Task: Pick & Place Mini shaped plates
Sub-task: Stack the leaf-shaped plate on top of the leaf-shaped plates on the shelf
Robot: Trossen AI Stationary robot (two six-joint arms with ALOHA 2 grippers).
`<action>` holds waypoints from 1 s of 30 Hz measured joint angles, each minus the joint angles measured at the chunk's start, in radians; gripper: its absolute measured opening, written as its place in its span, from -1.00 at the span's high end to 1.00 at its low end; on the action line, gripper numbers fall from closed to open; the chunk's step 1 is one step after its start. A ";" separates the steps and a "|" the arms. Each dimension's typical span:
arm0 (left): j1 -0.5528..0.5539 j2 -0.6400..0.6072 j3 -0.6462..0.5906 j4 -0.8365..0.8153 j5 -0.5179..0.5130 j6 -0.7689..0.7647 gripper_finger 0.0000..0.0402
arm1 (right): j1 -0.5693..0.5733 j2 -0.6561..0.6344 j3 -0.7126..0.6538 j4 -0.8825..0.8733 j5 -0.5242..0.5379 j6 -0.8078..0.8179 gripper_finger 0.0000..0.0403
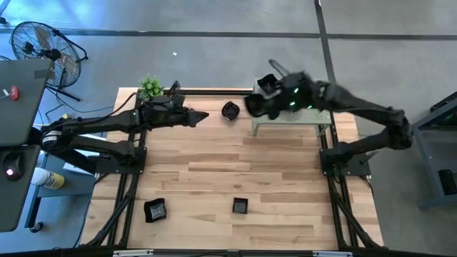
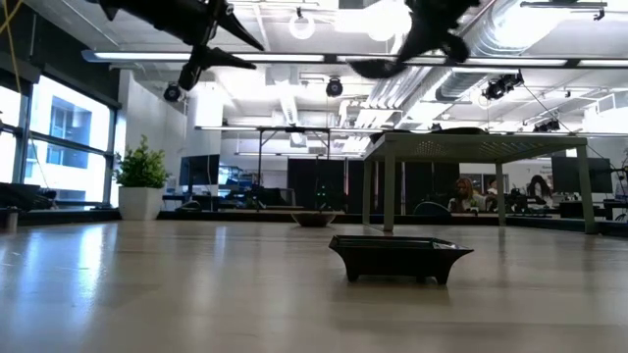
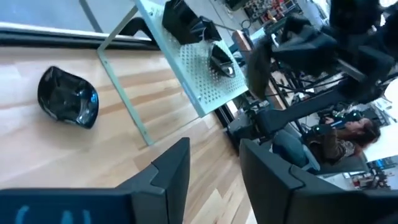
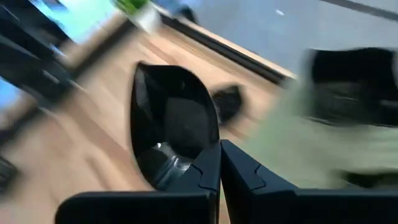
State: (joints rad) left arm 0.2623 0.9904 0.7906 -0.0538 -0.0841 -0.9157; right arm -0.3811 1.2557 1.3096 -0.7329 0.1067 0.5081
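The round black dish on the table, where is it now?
In the high view, the round dish lies at the far edge, between the left claw and the green stand.

The mini shaped plates (image 1: 230, 111) are showing glossy black. The perforated stand (image 3: 202, 78), upper centre, is looking pale green. The table (image 1: 235, 171) is showing light wood stripes.

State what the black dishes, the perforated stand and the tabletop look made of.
Square dish: glossy black, glazed ceramic or plastic; its rim shines. Perforated stand: pale green painted sheet metal, judging by its punched holes and thin legs. Tabletop: light wood planks, visible grain and seams.
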 joint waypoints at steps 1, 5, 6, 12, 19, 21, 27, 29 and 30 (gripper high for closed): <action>0.000 -0.005 0.000 -0.002 -0.001 0.011 0.32 | -0.035 -0.007 0.023 -0.070 -0.015 -0.057 1.00; 0.000 -0.009 0.000 -0.001 0.007 0.028 0.36 | -0.184 0.009 0.161 -0.321 -0.057 -0.293 1.00; 0.000 -0.009 0.000 -0.002 0.011 0.028 0.37 | -0.223 0.020 0.195 -0.370 -0.060 -0.356 1.00; 0.000 -0.008 0.000 -0.001 0.034 0.029 0.42 | -0.407 0.113 0.299 -0.588 -0.091 -0.710 1.00; 0.000 -0.008 0.000 -0.001 0.058 0.041 0.43 | -0.488 0.181 0.259 -0.608 -0.139 -0.909 1.00; 0.000 -0.008 0.000 -0.001 0.067 0.053 0.43 | -0.496 0.190 0.245 -0.606 -0.132 -0.932 1.00; 0.000 -0.008 0.000 -0.001 0.075 0.055 0.43 | -0.496 0.198 0.210 -0.569 -0.086 -0.959 1.00; 0.000 -0.008 0.000 -0.001 0.076 0.055 0.43 | -0.497 0.198 0.203 -0.557 -0.078 -0.958 0.97; 0.000 -0.008 0.000 -0.001 0.076 0.055 0.43 | -0.497 0.198 0.199 -0.551 -0.076 -0.957 0.94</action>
State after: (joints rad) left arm 0.2619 0.9825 0.7902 -0.0551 -0.0082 -0.8608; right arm -0.8777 1.4540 1.5088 -1.2839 0.0303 -0.4492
